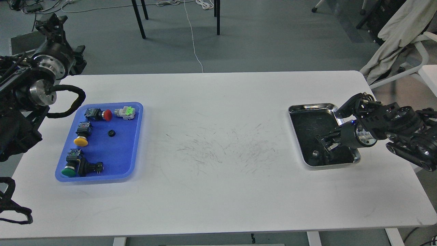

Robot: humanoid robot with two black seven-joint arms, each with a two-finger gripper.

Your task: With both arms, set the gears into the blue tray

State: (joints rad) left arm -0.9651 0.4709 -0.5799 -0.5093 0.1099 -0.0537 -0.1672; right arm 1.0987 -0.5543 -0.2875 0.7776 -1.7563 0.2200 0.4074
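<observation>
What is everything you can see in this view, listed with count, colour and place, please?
table: one, white, scuffed at its middle.
blue tray: one, blue, on the table's left.
push-button switches: several, with red, yellow, green and grey-green caps, in the blue tray.
gear: one, black, in the blue tray.
steel tray: one, shiny with a dark inside, on the table's right.
small object: one, greyish, in the steel tray; kind unclear.
left claw: black, raised off the table's far left.
right claw: black, over the steel tray.

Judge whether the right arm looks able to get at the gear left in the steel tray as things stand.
Probably yes. The right gripper hangs inside the steel tray, just beside the small gear, with nothing between them. Whether its fingers are open is hard to tell.
</observation>
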